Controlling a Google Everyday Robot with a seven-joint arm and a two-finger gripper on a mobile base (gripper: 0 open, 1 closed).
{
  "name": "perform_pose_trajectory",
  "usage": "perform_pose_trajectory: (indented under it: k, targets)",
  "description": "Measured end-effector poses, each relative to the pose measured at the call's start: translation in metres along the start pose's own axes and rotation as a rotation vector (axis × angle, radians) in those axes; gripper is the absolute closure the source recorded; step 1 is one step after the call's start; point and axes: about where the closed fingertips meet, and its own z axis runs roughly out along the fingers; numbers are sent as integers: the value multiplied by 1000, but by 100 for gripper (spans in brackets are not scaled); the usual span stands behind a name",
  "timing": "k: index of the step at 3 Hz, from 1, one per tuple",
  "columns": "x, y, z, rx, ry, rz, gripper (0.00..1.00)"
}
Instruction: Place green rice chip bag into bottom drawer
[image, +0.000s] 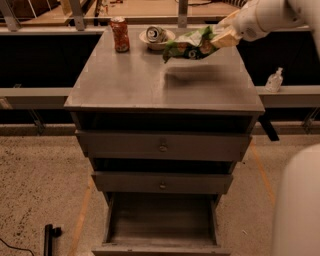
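The green rice chip bag (189, 46) hangs in the air above the back right of the cabinet top (150, 85), casting a shadow below it. My gripper (223, 35) is shut on the bag's right end and holds it lifted off the surface. The bottom drawer (162, 220) is pulled open at the foot of the cabinet, showing a plain grey box interior with nothing in it. My white arm reaches in from the upper right.
A red soda can (119, 34) stands at the back left of the top. A white bowl (157, 36) holding a can sits behind the bag. Two shut drawers with round knobs (162, 147) are above the open one. A small bottle (274, 80) stands on the right ledge.
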Motion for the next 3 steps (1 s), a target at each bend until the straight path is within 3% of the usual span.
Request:
perform_pose_trajectory:
  k: [1,2,3]
  targets:
    - [-18,2,-18,42,-36,7,100]
    - [-17,2,-15,38,-34,7,100]
    - [-16,18,-17,15,-54,40,100]
